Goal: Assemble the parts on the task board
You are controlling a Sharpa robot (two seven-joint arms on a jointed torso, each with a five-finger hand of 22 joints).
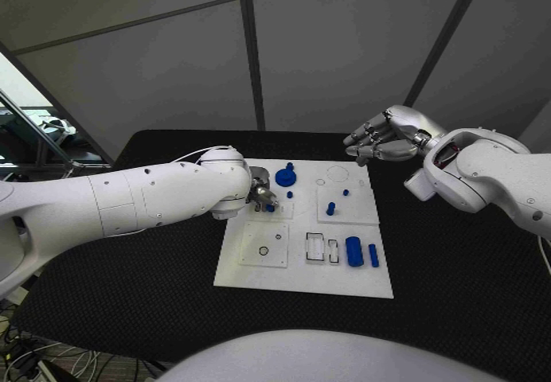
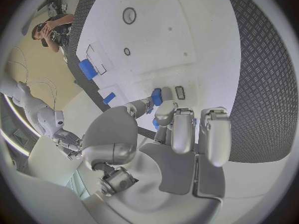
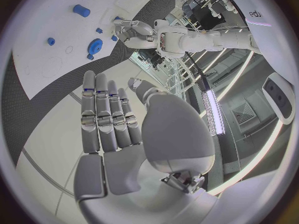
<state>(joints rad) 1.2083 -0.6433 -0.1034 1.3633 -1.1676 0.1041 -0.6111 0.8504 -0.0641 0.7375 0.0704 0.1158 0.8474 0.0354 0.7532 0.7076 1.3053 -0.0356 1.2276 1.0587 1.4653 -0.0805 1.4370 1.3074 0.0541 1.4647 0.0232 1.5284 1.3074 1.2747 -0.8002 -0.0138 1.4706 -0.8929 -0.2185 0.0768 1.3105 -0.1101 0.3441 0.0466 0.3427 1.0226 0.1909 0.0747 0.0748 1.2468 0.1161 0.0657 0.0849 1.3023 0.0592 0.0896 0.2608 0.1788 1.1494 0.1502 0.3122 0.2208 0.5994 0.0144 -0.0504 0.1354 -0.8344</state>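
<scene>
The left hand point(image 1: 263, 196) pinches a small blue part point(image 2: 157, 96) low over the board's point(image 1: 304, 274) left side; if it tilts, it could jam or slip free. The right hand point(image 1: 382, 137) hovers empty, fingers together, beyond the board.

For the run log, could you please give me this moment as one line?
left hand: pinching small blue part over task board | right hand: open, raised off board | blue gear: on board
</scene>
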